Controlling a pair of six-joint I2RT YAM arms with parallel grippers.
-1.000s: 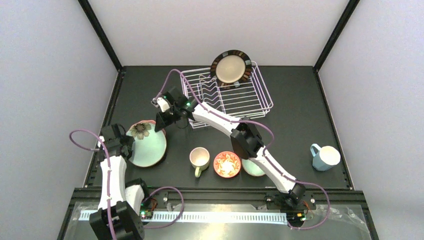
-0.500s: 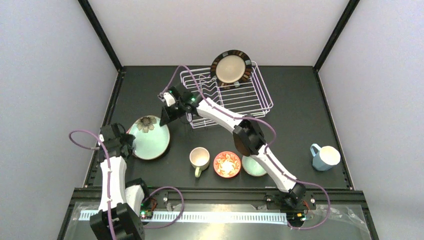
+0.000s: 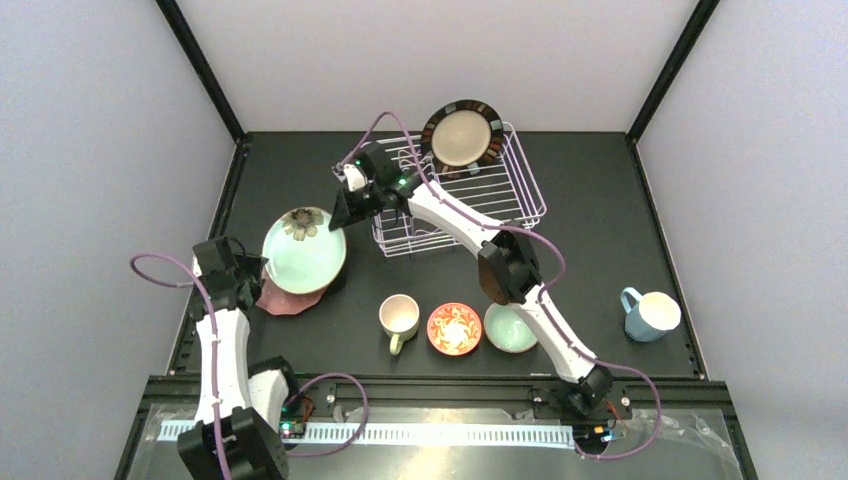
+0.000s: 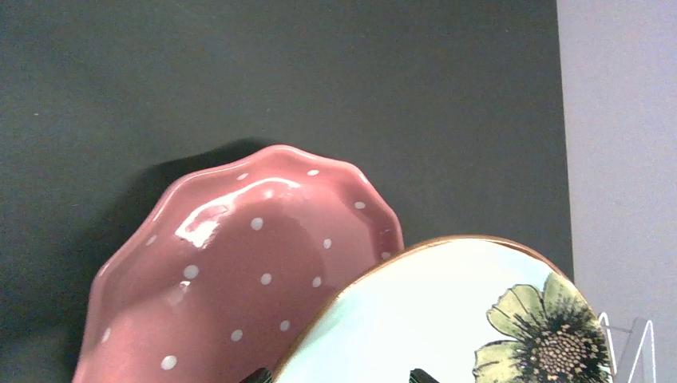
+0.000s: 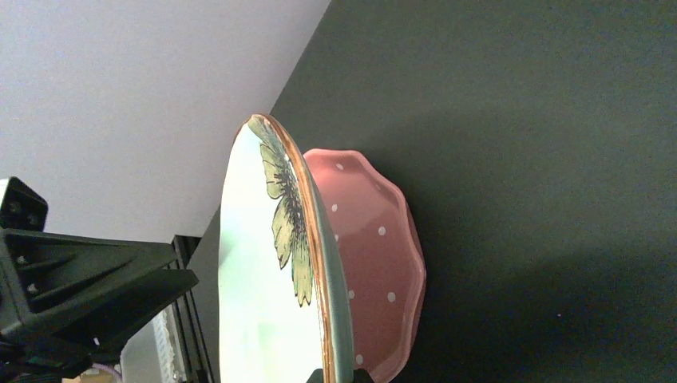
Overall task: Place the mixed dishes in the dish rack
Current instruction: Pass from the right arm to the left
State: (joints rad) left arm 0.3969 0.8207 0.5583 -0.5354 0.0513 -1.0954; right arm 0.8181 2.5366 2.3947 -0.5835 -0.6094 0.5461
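Currently held: flower plate (image 3: 303, 252), rim pinched by right hand (image 3: 338, 222), tilted above pink plate (image 3: 278, 299).
Left hand (image 3: 248, 275): spread wide, empty, beside pink plate.
Rack (image 3: 480, 205): striped plate (image 3: 462, 133) upright inside.

Teal flower plate (image 3: 303, 250) tilts above pink dotted plate (image 3: 279, 299); striped plate (image 3: 462, 133) seemingly upright in rack (image 3: 492, 201).

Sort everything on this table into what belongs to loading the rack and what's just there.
For the job: dish rack, striped-rim plate, flower plate, pink dotted plate, cream mug, blue mug, red bowl, mint bowl.
Just there: only the black table.
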